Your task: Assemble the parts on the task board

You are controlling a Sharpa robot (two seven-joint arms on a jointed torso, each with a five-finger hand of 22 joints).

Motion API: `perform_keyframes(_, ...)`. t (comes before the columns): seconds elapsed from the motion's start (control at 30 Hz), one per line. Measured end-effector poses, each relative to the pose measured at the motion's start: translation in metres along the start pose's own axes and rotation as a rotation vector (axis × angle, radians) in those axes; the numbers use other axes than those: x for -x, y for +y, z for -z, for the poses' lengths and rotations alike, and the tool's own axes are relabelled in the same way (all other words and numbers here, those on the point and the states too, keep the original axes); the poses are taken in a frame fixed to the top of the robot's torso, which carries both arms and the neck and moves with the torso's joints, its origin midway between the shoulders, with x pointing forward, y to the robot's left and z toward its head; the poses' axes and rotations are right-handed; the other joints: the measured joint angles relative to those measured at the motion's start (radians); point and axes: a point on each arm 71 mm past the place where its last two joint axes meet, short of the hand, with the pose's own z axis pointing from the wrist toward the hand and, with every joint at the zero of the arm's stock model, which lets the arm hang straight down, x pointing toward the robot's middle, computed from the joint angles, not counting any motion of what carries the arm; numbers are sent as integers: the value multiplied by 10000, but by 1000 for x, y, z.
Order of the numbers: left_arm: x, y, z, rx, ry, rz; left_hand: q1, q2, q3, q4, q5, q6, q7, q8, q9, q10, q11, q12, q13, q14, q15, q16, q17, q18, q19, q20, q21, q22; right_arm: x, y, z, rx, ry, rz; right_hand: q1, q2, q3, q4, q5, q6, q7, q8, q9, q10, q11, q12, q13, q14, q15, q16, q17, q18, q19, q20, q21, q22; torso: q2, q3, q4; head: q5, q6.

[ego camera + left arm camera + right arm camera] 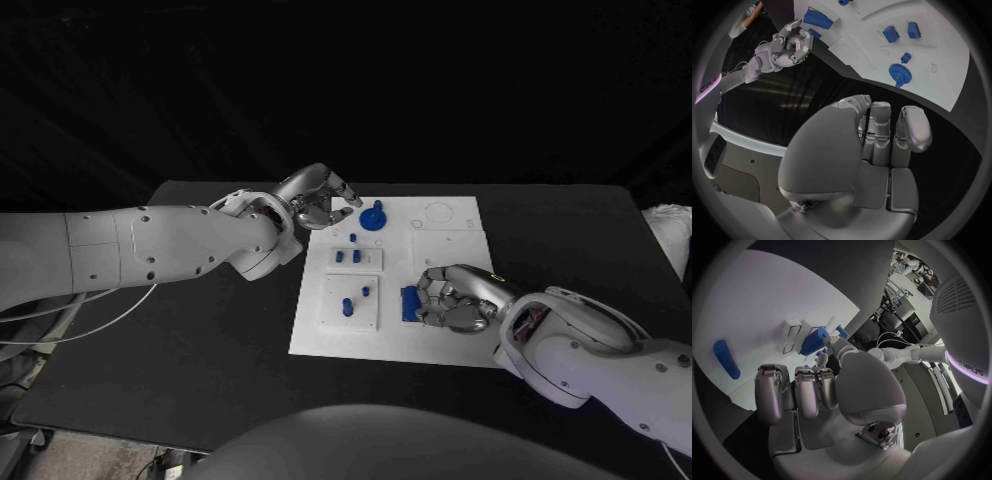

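The white task board (447, 250) lies mid-table. A blue gear (374, 217) stands near its far left corner, and my left hand (319, 194) hovers just left of it with fingers curled in on nothing. The left wrist view shows those fingers (879, 125) short of the gear (900, 74). Two small blue pieces (348, 256) sit in a recess below the gear. A blue block (410, 303) stands near the front edge. My right hand (456, 300) hovers well above it, fingers curled.
A long blue piece (348, 306) and a small peg (366, 291) lie in the front-left recess, the long piece (726, 359) also in the right wrist view. Another peg (352, 237) stands below the gear. Round cut-outs (438, 211) mark the far right of the board.
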Motion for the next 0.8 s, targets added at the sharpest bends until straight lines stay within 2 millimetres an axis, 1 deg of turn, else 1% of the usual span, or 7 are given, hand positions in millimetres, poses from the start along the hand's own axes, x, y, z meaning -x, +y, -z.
perform_keyframes(0.27,0,1,1,21,1,-2,0,0,25,-25,0,-1,0,0,-1,0,0,0,0,0,0,0,0,1,0,0,0,0,-5,-6,-2,-5,-246,153,79,-67,126,-71,15,-185,4,451,-1,0,0,0,0,0,0,0,-1,0,0,0,0,0,2,2,-3,42,0)
perform_keyframes(0.4,0,0,0,20,9,0,0,0,25,-26,0,-1,-1,0,-1,0,0,0,0,0,0,0,0,1,0,0,0,0,-5,-6,-1,61,-372,231,128,-116,206,-152,-355,-301,6,748,-2,0,0,0,0,0,0,0,-1,0,0,0,0,0,2,2,-6,36,0)
perform_keyframes(0.5,0,0,0,14,21,4,0,0,25,-26,0,-1,-1,0,-1,0,0,0,0,0,0,0,0,1,0,0,0,0,-4,-6,0,90,-449,295,165,-79,207,-152,-1394,-427,-5,1045,-3,-1,0,0,0,0,1,0,-1,0,0,1,24,0,2,1,-6,26,0)
perform_keyframes(0.57,0,0,0,13,27,4,0,0,25,-26,0,-1,-1,0,-1,0,0,0,0,0,0,0,0,1,0,0,0,0,-4,-6,0,99,-481,336,181,-63,214,-159,-1872,-510,-24,1162,-2,-1,0,0,-1,0,1,0,-2,1,0,0,41,0,1,1,-6,14,0)
perform_keyframes(0.63,0,0,0,15,32,4,0,0,25,-26,0,-1,-1,0,-2,0,0,0,0,0,0,0,0,0,0,0,0,-1,-4,-6,0,96,-505,385,181,-63,92,-83,-2429,-539,-4,1298,-3,-1,0,0,-1,0,1,0,-2,1,0,1,41,0,0,1,-6,11,0)
perform_keyframes(0.73,0,0,0,18,43,5,0,0,41,-9,0,-1,-1,0,8,0,0,0,0,0,0,0,0,1,0,0,0,-1,-4,-6,1,96,-523,438,178,-66,-208,93,-3515,-613,-31,1499,-4,-1,0,0,-1,0,1,0,-2,0,0,1,41,0,-2,1,-6,9,0)
perform_keyframes(0.8,0,0,0,20,49,6,0,0,53,3,0,-1,-1,0,8,0,0,0,0,0,0,0,0,0,0,0,0,-1,-4,-7,2,91,-552,460,-14,-216,-482,310,-4290,-699,-52,1620,-4,-1,0,0,-1,27,-27,0,-2,0,0,1,41,0,-3,1,-6,16,0)
